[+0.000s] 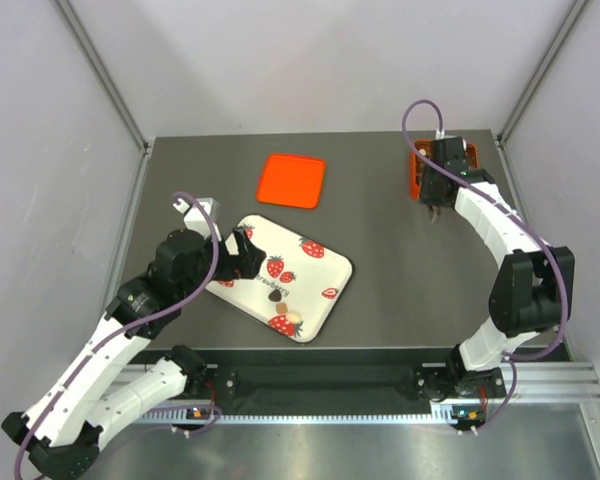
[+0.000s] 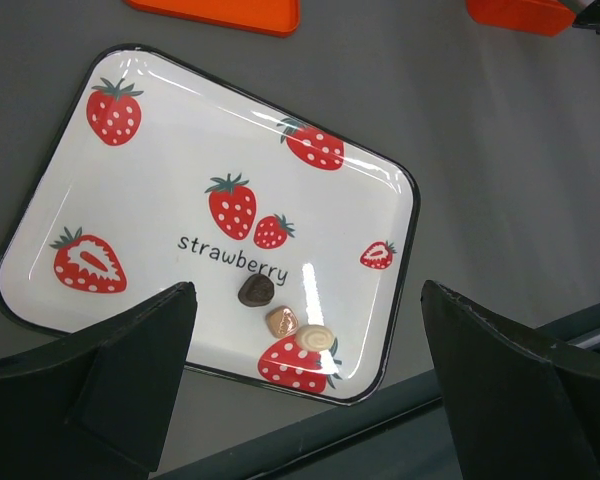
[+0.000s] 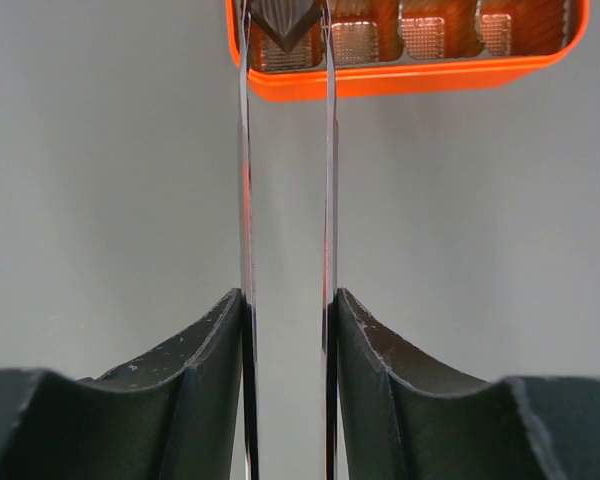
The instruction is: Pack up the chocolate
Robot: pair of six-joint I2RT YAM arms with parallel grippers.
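Grey table (image 1: 400, 290). Right gripper (image 1: 436, 208) tweezers (image 3: 243, 200) pinch dark chocolate (image 3: 285, 25) over far-right orange box (image 3: 430, 78): placing. Next: release into a cell. Left gripper (image 1: 238, 252) spread above tray (image 2: 160, 150).

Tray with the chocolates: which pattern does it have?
The tray is white with red strawberry prints and a dark rim; the left wrist view shows it best.

Left arm (image 1: 110, 340) is folded in from the near-left corner, wrist angled down and to the right. The left gripper (image 2: 308, 286) is spread wide with nothing in it. Right arm (image 1: 495, 230) reaches way out to the far right, right gripper (image 1: 436, 205) pointing down, its thin blade fingers (image 3: 244, 150) pinching a dark chocolate piece (image 3: 285, 25).
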